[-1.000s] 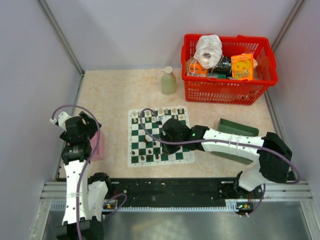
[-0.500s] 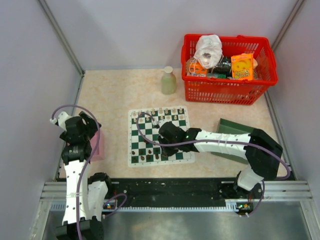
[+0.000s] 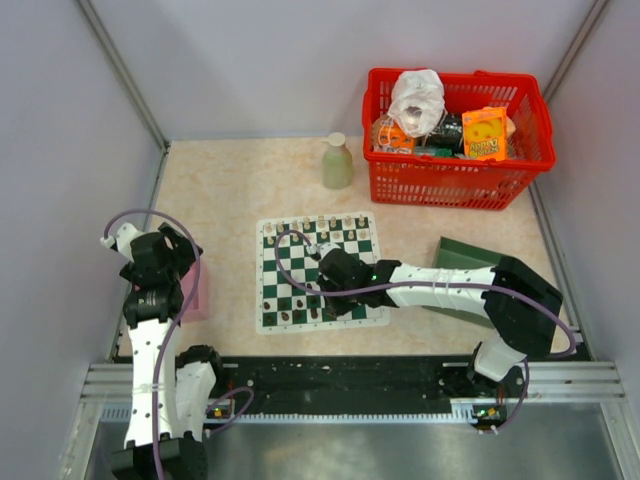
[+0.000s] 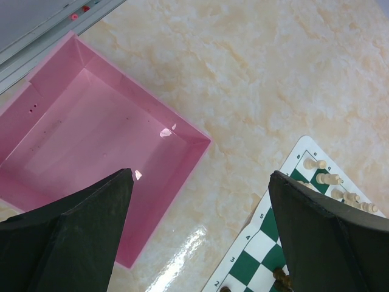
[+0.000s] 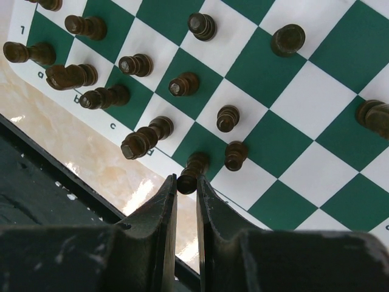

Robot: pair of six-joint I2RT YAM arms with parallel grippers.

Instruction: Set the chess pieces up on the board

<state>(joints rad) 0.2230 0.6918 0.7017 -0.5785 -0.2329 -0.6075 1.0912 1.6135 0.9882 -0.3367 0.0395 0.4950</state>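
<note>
At the near edge of the thin green-and-white checked board (image 5: 316,109), my right jaws pinch a small dark brown chess piece (image 5: 196,165). Next, I judge, I must seat it upright and release it without knocking its neighbours. My left jaws stand spread above a pink plastic tray (image 4: 91,121). Their view shows cream pieces (image 4: 328,179) at the board's far edge, which the right wrist view misses.

Glossy tabletop (image 4: 261,73); matt board (image 5: 292,121); smooth dark chess piece (image 5: 191,172).

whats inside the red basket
In the red basket: a crumpled white bag, an orange smiley-face packet and darker items. Whatever lies beneath them is covered.
</note>
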